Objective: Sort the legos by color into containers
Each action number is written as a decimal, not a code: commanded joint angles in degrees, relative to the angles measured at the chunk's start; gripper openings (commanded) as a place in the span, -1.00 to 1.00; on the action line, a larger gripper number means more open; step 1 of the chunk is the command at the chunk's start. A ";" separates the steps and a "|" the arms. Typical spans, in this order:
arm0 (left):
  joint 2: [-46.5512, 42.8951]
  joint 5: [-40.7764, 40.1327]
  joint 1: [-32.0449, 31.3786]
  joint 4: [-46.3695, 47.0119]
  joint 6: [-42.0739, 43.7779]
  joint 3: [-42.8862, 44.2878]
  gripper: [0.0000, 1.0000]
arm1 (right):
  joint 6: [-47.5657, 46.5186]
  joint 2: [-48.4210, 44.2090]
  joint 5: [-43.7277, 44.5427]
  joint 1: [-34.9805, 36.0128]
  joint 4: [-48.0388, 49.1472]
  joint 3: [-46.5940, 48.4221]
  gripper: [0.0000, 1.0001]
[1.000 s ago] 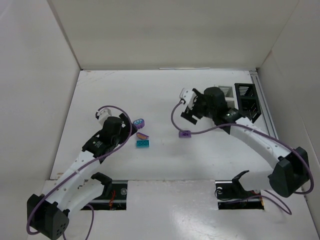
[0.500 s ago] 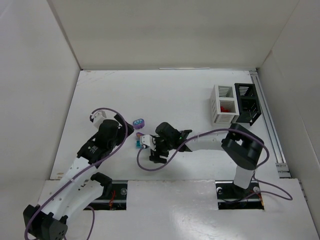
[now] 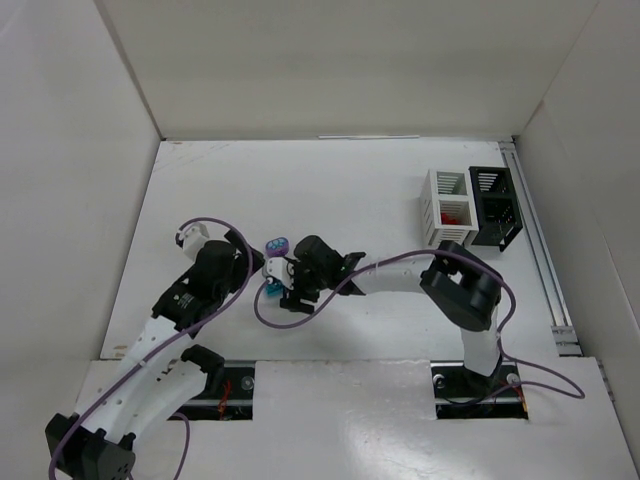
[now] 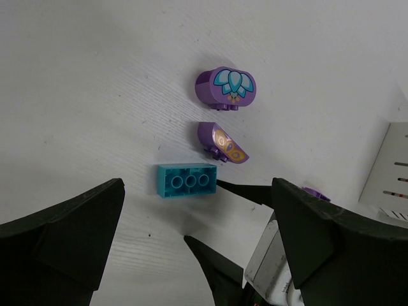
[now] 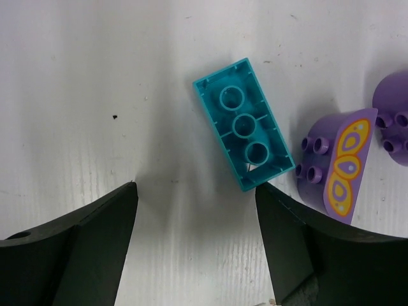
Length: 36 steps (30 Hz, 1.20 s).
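1. Legos left loose: a teal brick lies underside up, with a butterfly-printed purple piece just beside it.
2. The right gripper sits low at the teal brick's near corner, jaws spread and grasping nothing, probably lining up a pinch.
3. The left gripper hovers above the same brick, jaws released and empty.
4. The white container and black container stand well apart from the teal brick.

Top external: high above, behind arm bases, facing down and forward over whole counter; distant.
Left wrist: near, angled down on teal brick.
Right wrist: nearer still, straight down on same brick.
Shared by all three: teal brick; by the two wrist views only: purple patterned brick just beside it.
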 commanded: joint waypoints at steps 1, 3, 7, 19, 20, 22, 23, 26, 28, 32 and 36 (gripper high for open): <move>-0.79 -0.48 0.26 -1.17 -0.24 2.15 0.98 | 0.48 1.85 1.53 0.10 2.01 2.48 0.58; -1.31 -0.48 0.26 -1.17 -0.24 2.15 0.98 | 0.48 2.38 2.06 0.10 2.01 3.18 0.58; -1.31 -1.00 0.26 -1.70 -0.24 2.15 0.98 | -1.79 4.40 3.56 0.10 2.01 5.72 0.61; -2.37 -1.53 0.26 -2.23 -0.76 2.68 0.98 | -22.25 6.07 -0.65 0.10 2.01 9.85 0.75; -2.37 -1.53 0.26 -2.23 -0.76 2.68 0.98 | -24.20 6.07 -2.84 0.10 1.14 9.86 0.75; -2.37 -2.06 0.26 -2.84 -0.76 2.68 0.98 | -26.14 6.60 -7.33 0.10 -0.10 10.65 0.72; -2.37 -2.06 0.26 -2.84 -0.76 3.20 0.98 | -27.02 6.60 -8.13 0.10 -0.10 10.65 0.69; -2.37 -2.06 0.26 -3.37 -0.76 3.21 0.98 | -27.56 6.60 -9.10 0.10 -1.77 11.17 0.58; -2.89 -2.06 0.26 -3.37 -0.76 3.21 0.98 | -27.56 7.13 -11.11 -0.43 -2.30 11.18 0.41; -2.90 -2.58 0.26 -2.85 -0.76 3.21 0.98 | -27.56 8.71 -18.05 -2.18 -2.82 11.18 0.13; -2.90 -2.58 0.26 -2.84 -0.76 3.21 0.98 | -27.56 9.41 -20.35 -2.71 -2.83 11.70 -0.09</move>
